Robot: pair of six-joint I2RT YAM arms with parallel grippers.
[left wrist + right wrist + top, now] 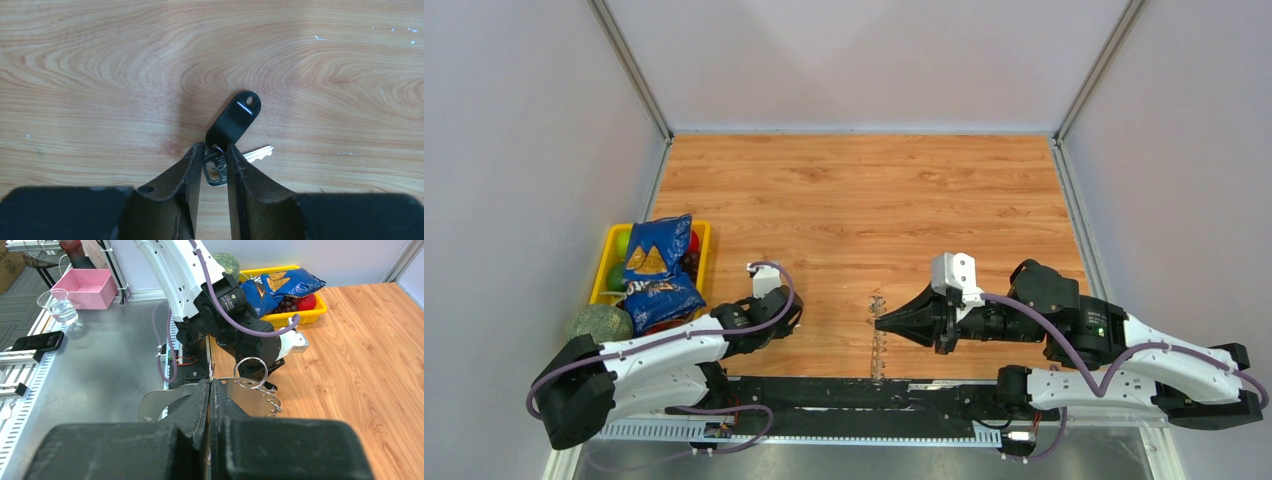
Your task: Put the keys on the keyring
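Two arms reach over the wooden table [874, 200]. The right gripper [210, 383] is clenched on the keyring [242, 391], a thin grey hoop with a jagged fringe of small metal bits. It is held near the middle of the table's near edge, and from above it shows edge-on as a thin dotted line. A small round wire loop [250, 372] stands at its upper rim.

Apart to the left, the left gripper [215, 148] points down at the key [234, 120], which lies on the wood. A black oblong tag sits just beyond the fingertips, and the key's silver blade pokes out to the right. The fingers [182, 175] closely flank silvery bits at the key's near end; whether they actually pinch them I cannot tell.

At the far left a yellow bin [604, 262] holds a blue snack bag [656, 270].
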